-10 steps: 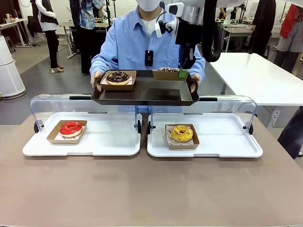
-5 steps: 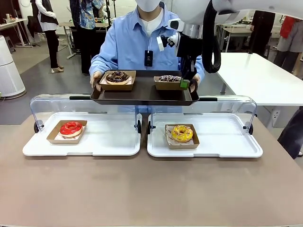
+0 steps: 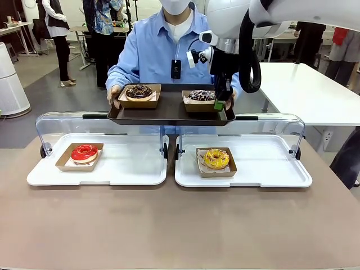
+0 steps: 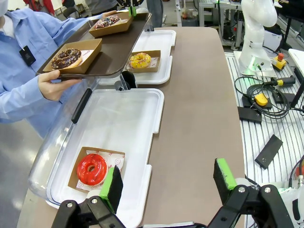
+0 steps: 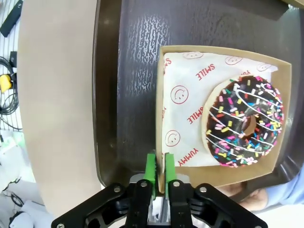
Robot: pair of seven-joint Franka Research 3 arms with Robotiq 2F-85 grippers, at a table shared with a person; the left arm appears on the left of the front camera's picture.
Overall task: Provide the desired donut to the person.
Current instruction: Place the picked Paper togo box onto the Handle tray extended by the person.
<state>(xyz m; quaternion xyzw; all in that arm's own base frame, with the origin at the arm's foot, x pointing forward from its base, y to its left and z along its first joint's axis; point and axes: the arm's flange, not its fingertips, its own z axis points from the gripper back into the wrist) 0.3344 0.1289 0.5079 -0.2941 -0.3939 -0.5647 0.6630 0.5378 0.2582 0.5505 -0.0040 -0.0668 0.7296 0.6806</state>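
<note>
The person [image 3: 160,53] in a light blue shirt holds a dark tray [image 3: 169,117] across the table. On its left sits a chocolate donut [image 3: 139,91] in a cardboard box. On its right rests a chocolate donut with coloured sprinkles [image 5: 243,122] in its box [image 5: 183,102]. My right gripper [image 5: 159,166] reaches down to that box [image 3: 199,102], its green pads close on either side of the near wall. My left gripper [image 4: 167,179] hangs open above the table's left end, holding nothing.
Two white trays [image 3: 140,175] with raised clear lids [image 3: 270,121] lie side by side on the brown table. The left one holds a red donut [image 3: 84,152], the right one a yellow donut [image 3: 216,158]. A white side table [image 3: 315,93] stands at right.
My right gripper has come down and slightly left with the sprinkled donut's box, which now rests on the person's tray. The left arm has not moved.
</note>
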